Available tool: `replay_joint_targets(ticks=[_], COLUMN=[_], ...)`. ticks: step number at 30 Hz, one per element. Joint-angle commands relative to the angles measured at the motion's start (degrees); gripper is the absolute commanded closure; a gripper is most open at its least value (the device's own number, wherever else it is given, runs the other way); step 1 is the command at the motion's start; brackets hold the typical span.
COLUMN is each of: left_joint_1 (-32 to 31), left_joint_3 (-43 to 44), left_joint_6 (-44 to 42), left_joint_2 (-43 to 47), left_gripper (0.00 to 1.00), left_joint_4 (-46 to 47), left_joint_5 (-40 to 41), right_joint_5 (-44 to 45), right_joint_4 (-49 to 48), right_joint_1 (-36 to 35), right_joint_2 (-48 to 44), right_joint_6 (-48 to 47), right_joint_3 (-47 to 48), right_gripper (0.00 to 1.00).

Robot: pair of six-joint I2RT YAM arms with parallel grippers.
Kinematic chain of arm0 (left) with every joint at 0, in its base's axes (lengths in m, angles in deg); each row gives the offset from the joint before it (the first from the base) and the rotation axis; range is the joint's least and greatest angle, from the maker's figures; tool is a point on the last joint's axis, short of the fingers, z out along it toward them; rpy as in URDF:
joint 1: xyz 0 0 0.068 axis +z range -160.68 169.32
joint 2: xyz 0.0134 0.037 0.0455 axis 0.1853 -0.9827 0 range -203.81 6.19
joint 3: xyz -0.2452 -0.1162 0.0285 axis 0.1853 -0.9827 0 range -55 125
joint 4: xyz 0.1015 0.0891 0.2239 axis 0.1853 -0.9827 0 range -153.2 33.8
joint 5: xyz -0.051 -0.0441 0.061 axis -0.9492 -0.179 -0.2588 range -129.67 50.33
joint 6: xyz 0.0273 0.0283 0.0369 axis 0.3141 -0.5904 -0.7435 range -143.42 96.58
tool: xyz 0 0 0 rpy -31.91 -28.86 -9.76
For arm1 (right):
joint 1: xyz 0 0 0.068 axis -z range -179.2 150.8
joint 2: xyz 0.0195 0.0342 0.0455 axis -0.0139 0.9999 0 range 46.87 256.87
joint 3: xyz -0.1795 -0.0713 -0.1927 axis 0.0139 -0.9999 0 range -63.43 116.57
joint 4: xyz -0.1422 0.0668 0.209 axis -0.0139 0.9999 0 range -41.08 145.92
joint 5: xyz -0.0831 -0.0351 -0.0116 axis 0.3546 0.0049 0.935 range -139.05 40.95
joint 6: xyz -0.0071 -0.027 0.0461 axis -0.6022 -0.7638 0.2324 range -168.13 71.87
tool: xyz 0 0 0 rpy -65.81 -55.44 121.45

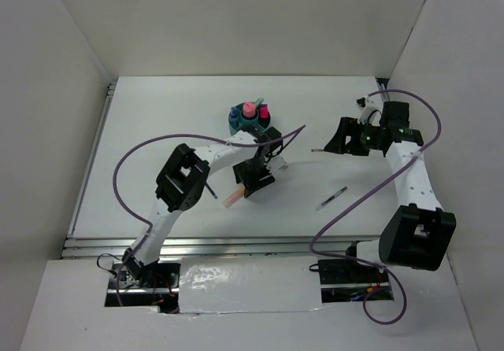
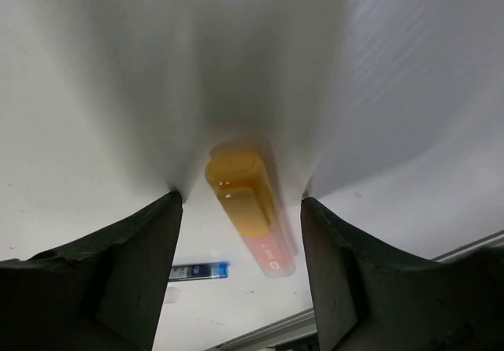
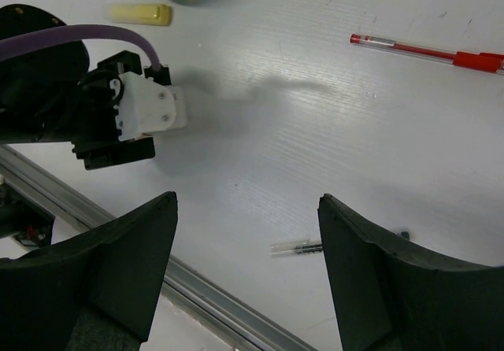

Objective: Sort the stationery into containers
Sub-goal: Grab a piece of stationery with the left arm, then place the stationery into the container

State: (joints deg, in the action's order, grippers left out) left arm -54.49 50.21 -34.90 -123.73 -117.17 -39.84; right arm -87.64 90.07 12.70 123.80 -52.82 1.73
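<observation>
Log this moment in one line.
left claw: open over orange marker | right claw: open, empty | organizer: partly filled | red pen: on table

Round teal plastic organizer (image 1: 242, 127), far-centre of table (image 1: 157, 131), holds an upright pink marker (image 1: 250, 108), a red item (image 1: 264, 112) and a blue item (image 1: 234, 116). Stubby orange marker (image 2: 250, 209) lies flat, nearer. Thin black pen (image 1: 331, 198) lies flat to the right. Red pen (image 3: 429, 52) lies flat. Yellow marker (image 3: 140, 13) lies near the organizer.
</observation>
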Motion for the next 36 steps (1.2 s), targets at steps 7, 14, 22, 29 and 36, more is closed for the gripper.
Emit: replay_joint_targets(ticks=[7,14,22,29,36], left_joint_1=[-1.5,-1.0,0.2,4.0,14.3], left_joint_3=[9.4,6.2,14.3,5.6,-12.1], left_joint_6=[2.6,2.6,1.6,6.6,11.0], left_joint_2=[-9.2,-8.3,2.4,26.2,41.4], left_gripper=[0.4,0.58,0.9,1.0,1.0], left_joint_4=[-3.9,-4.0,-2.1,22.5,57.5], left_joint_5=[-1.5,-2.4,-12.4,-13.5,-4.2], right_joint_5=[-0.7,-1.0,-1.5,-1.4,-1.2], right_joint_4=[-1.9,-1.9,-1.3,-1.2,-1.2], right_joint_1=[0.7,0.7,0.7,0.6,0.1], right_joint_2=[-3.3,-2.9,-2.4,-2.0,-0.3], right_joint_6=[0.3,0.3,0.3,0.2,0.1], right_joint_3=[-1.0,-0.7,0.0,0.0,0.6], right_gripper=[0.21,0.21,0.22,0.22,0.22])
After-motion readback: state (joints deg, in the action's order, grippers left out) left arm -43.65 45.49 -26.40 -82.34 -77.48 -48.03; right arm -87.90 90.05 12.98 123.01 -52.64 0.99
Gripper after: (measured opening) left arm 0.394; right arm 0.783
